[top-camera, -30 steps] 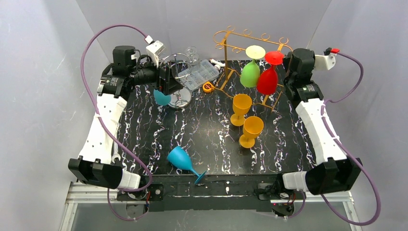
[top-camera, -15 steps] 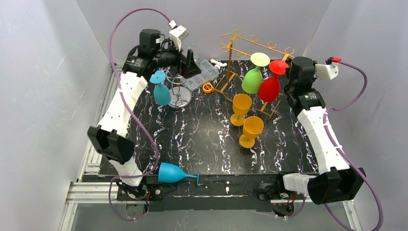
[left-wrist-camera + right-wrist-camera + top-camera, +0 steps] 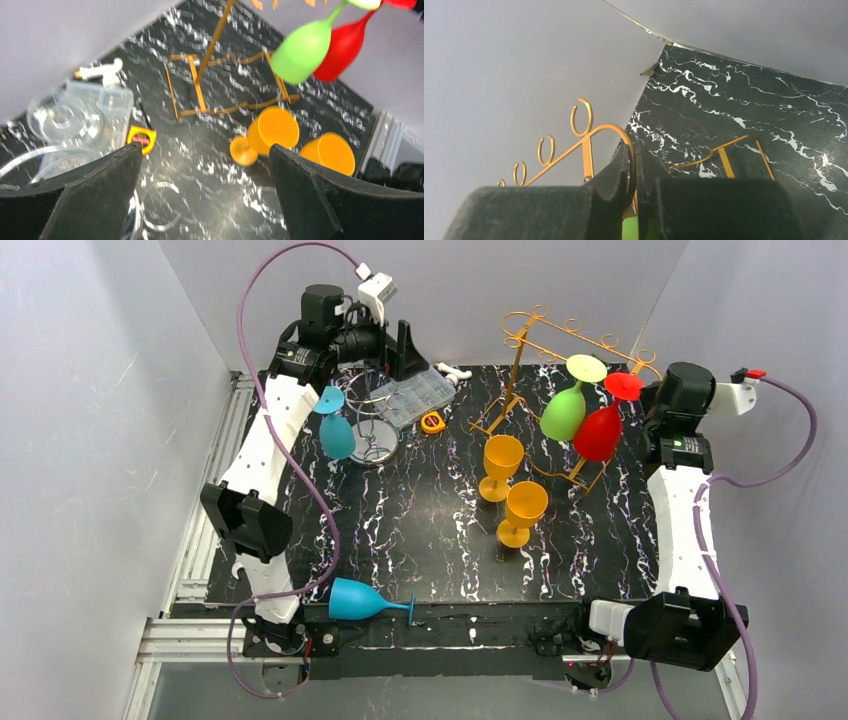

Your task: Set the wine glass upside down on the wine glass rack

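The gold wire rack (image 3: pixel 545 350) stands tilted at the back right. A green glass (image 3: pixel 563 412) and a red glass (image 3: pixel 598 433) hang upside down from it. My right gripper (image 3: pixel 648 405) is shut on the rack's end wire, seen in the right wrist view (image 3: pixel 635 150). My left gripper (image 3: pixel 405 345) is open and empty, high at the back left; its view (image 3: pixel 202 150) shows the rack (image 3: pixel 200 85). A teal glass (image 3: pixel 337 435) hangs base up by the silver stand. Another teal glass (image 3: pixel 357 600) lies at the near edge. Two orange glasses (image 3: pixel 502 465) (image 3: pixel 523 510) stand upright mid-table.
A silver wire stand (image 3: pixel 372 440), a clear plastic box (image 3: pixel 415 395) and a yellow tape measure (image 3: pixel 432 421) sit at the back left. White walls close in the table on three sides.
My right gripper has moved right and dragged the rack with both hanging glasses. My left gripper has moved to the back. The lying teal glass rolled left.
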